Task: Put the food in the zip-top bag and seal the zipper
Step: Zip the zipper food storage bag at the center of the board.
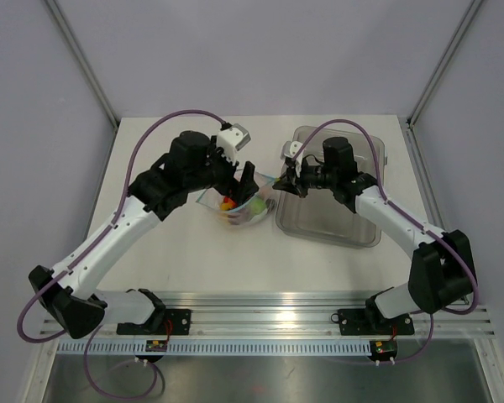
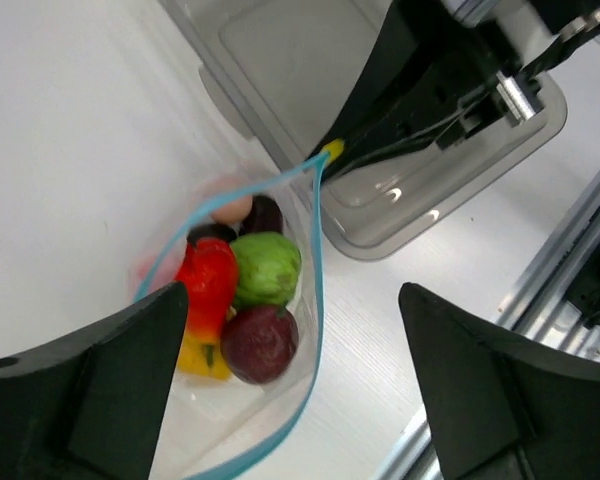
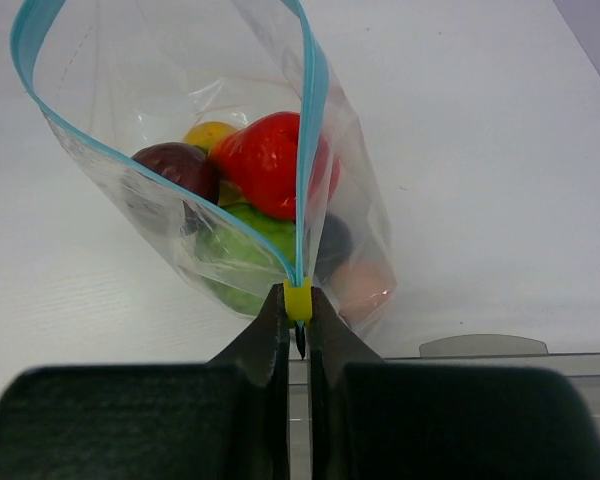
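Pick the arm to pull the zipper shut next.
Right. The right gripper is clamped on the yellow slider at the open zipper's end, with the food inside the bag. The left gripper is open, holding nothing.

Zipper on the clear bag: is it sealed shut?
No, the two blue sides of the zipper bow wide apart, meeting only at the yellow tab pinched by the right gripper.

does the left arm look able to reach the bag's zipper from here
Probably yes: the left gripper is open over the zip-top bag, the zipper running between its fingers. The right gripper pinches only its yellow end.
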